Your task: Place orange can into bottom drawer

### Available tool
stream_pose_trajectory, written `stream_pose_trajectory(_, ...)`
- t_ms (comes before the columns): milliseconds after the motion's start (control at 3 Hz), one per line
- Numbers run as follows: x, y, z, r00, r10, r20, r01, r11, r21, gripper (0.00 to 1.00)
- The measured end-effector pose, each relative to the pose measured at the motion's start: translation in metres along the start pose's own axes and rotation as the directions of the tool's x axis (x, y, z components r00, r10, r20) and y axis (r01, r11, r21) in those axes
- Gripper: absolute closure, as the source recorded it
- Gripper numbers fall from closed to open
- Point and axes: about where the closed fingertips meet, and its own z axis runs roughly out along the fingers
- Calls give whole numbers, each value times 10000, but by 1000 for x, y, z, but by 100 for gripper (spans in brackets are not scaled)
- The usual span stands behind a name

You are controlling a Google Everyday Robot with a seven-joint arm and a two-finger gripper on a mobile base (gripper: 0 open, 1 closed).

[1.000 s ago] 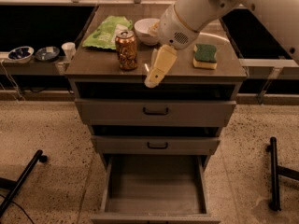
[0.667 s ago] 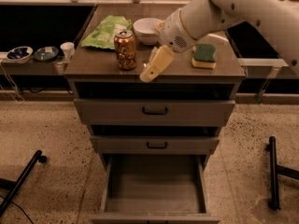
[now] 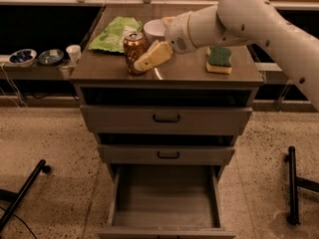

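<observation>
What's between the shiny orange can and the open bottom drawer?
Two grey-brown wooden drawers with black handles, in the camera view. The robot's pale hand is beside the shiny orange can.

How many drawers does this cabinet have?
3, stacked: top drawer, middle drawer, and the bottom drawer pulled open. The claw is over the cabinet top, beside the orange can.
</observation>
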Motion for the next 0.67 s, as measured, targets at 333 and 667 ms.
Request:
stream_pose_trajectory(333, -22, -17, 27, 9961, 329, 820, -355, 9989, 303, 0)
stream_pose_trajectory(667, -29, -24, 60, 9915, 749, 1064, -764, 9970, 100, 0)
